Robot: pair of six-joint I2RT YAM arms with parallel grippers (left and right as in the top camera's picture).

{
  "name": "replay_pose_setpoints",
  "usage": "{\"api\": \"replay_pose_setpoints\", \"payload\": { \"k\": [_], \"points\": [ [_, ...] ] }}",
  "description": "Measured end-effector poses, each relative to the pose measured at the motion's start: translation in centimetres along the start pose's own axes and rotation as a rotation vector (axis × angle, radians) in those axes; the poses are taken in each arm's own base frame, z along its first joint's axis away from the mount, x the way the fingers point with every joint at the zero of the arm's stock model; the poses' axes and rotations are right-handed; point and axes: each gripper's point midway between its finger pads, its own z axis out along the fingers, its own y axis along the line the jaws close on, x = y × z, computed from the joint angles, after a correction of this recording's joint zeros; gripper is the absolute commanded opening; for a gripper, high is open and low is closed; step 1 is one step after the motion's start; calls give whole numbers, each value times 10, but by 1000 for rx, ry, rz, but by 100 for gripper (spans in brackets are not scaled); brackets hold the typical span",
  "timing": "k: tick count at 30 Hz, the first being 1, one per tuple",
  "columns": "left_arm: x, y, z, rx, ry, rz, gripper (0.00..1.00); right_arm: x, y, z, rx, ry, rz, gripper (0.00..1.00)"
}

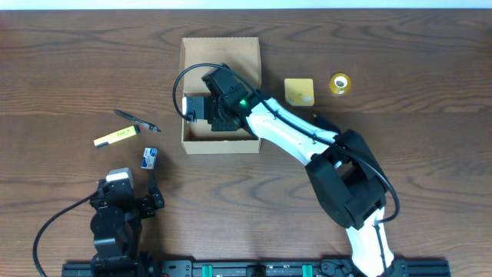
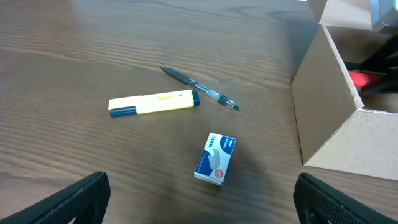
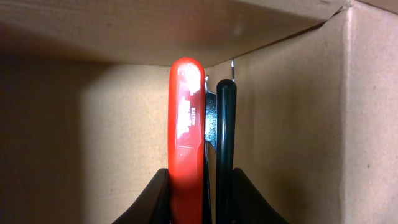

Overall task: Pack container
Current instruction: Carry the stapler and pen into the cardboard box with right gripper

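Note:
The container, a tan cardboard box (image 1: 221, 48) with its flap lid open, stands at the table's upper middle. It also shows in the left wrist view (image 2: 323, 118). My right gripper (image 1: 219, 115) reaches down inside it. In the right wrist view the gripper (image 3: 200, 180) is shut on a red and black stapler-like tool (image 3: 188, 124), held upright close to the box's inner walls (image 3: 74, 124) near a corner. A bit of red shows inside the box (image 2: 360, 79). My left gripper (image 2: 202, 199) is open and empty, low at the front left (image 1: 150, 188).
A yellow highlighter (image 1: 116, 137) (image 2: 153, 102), a dark pen (image 1: 137, 121) (image 2: 200, 89) and a small blue-and-white staples box (image 1: 149, 158) (image 2: 215, 158) lie left of the box. A yellow sticky-note pad (image 1: 299, 91) and a yellow tape roll (image 1: 340, 84) lie to its right.

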Motion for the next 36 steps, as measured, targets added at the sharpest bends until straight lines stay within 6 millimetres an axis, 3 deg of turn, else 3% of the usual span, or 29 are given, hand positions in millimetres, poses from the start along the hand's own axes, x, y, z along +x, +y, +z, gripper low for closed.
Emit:
{"api": "replay_pose_setpoints", "payload": {
  "k": [7,14,24,36],
  "points": [
    [0,0,0,0,0,0,95,-2,2,2,-11,-12,0,1],
    [0,0,0,0,0,0,95,5,10,15,-34,2,2,1],
    [0,0,0,0,0,0,95,5,7,16,-25,-2,5,1],
    [0,0,0,0,0,0,95,6,6,16,-25,-2,5,30]
  ]
}}
